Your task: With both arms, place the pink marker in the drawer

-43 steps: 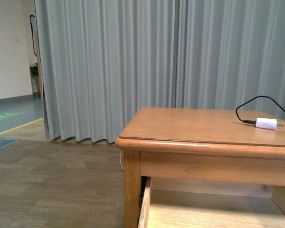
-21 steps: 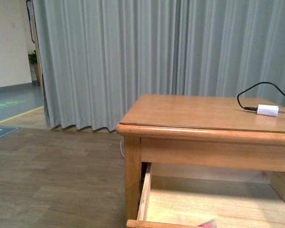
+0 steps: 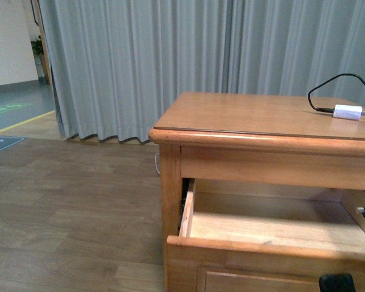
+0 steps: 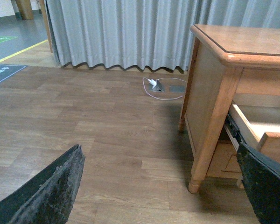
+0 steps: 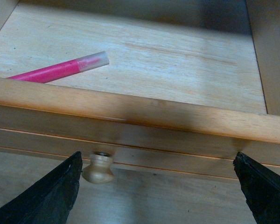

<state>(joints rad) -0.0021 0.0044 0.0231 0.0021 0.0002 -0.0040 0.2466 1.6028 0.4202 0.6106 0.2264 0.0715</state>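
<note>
The pink marker [image 5: 60, 70] is seen lying inside the open drawer [image 5: 130, 111], just beyond the right hand [image 5: 157, 161], which is spread wide and empty before the knob [image 5: 98, 169], while the left hand [image 4: 159, 154], likewise released, is held near the cabinet [image 4: 210, 93].

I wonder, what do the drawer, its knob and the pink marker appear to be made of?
The drawer looks like wood: a honey-coloured, slightly glossy front with visible grain and a paler, raw-looking floor. Its knob seems to be turned wood, light and smooth. The pink marker is probably plastic, with a translucent whitish end.
</note>
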